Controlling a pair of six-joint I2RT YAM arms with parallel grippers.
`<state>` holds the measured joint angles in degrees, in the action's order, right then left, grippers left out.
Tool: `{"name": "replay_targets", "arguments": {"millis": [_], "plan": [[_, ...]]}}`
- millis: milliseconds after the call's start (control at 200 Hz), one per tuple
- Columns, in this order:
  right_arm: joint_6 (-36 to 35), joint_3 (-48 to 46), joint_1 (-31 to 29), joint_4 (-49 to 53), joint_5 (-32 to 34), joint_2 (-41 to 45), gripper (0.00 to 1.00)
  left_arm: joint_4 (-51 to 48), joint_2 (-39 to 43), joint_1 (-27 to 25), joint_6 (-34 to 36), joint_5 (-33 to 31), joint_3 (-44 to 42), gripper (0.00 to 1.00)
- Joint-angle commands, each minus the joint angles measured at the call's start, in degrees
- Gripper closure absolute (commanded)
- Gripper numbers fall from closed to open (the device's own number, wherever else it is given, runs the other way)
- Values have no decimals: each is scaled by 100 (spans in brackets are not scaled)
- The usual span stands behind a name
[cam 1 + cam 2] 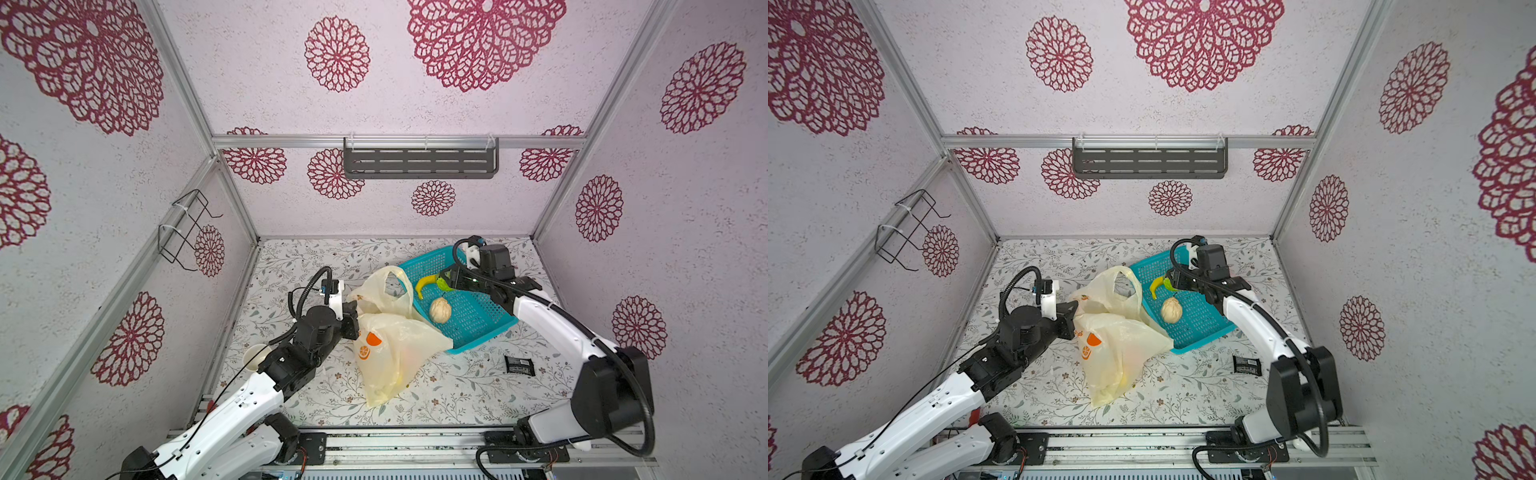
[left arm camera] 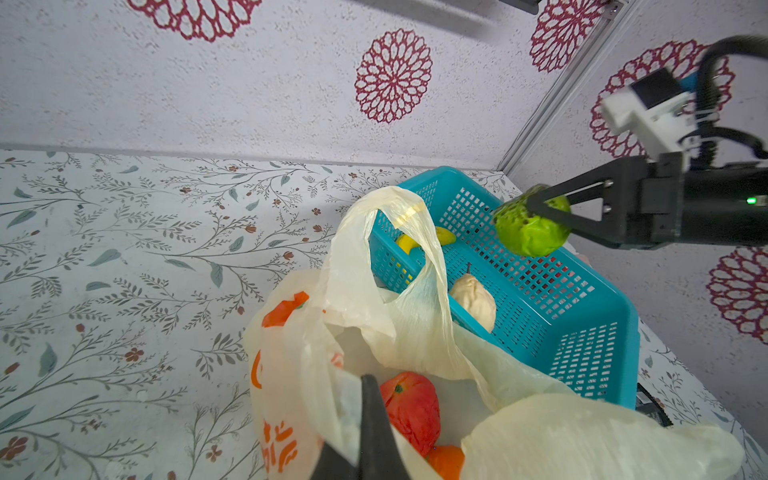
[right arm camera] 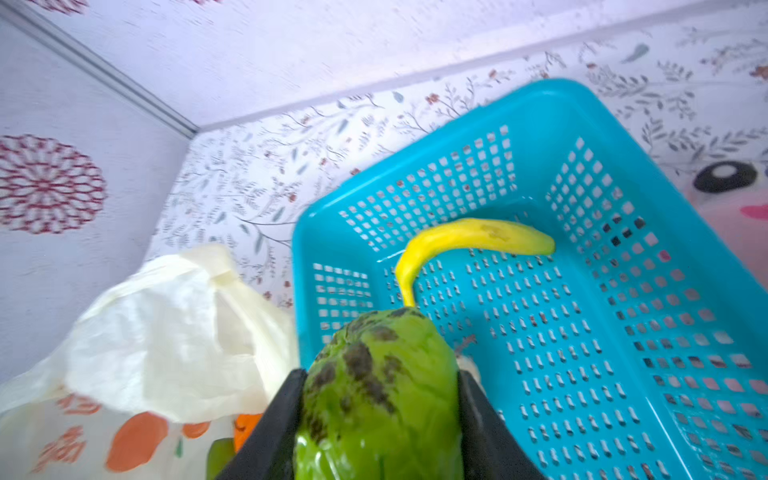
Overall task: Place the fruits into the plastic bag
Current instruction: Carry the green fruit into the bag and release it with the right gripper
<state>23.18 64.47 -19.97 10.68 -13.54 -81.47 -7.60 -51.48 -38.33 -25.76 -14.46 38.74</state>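
Right gripper (image 3: 380,415) is clamped on the green fruit (image 3: 376,365), one finger on each side, with the fruit poking out past the tips. In the left wrist view the fruit hangs in the air above the basket (image 2: 582,332) rim, clear of the floor. In both top views it sits over the basket end nearest the bag (image 1: 395,353), right by one end of the banana (image 1: 424,282).

Left gripper (image 1: 353,309) is fully closed, pinching the bag rim at the mouth on the side away from the basket. The left wrist view shows film bunched round its fingers.

Bag lies on the table (image 1: 457,395) with its mouth open. One loop handle stands up and leans on the basket wall, and the bag body overlaps the basket's near corner. Seen through the mouth from the left wrist: a red fruit (image 2: 411,403) with an orange fruit (image 2: 446,459) touching it. The right wrist view also shows something green low in the bag, too blurred to name.

In the basket:
- banana on the floor at the far end
- cream fruit (image 1: 439,309) mid-floor, stem up, apart from the banana

Plush (image 3: 727,199) is just outside the basket on the side away from the bag — only its pink face shows. A black packet (image 1: 519,365) lies flat on the table in front of the basket, apart from it, near the right arm
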Motion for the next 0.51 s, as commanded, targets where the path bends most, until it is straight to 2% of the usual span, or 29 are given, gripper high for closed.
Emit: {"name": "replay_targets", "arguments": {"millis": [0, 190, 350, 500], "plan": [[74, -428, -188, -448, -576, 444, 58, 116, -59, -70, -87, -5, 28, 100], [-82, -883, -871, -1026, -1055, 699, 57, 118, -124, -114, -145, -28, 37, 100], [-378, -769, -1751, -674, -857, 210, 57, 86, -228, -140, -124, -53, 138, 100], [-650, -739, -2521, -632, -1026, -380, 56, -87, -352, -172, -107, -159, 326, 100]]}}
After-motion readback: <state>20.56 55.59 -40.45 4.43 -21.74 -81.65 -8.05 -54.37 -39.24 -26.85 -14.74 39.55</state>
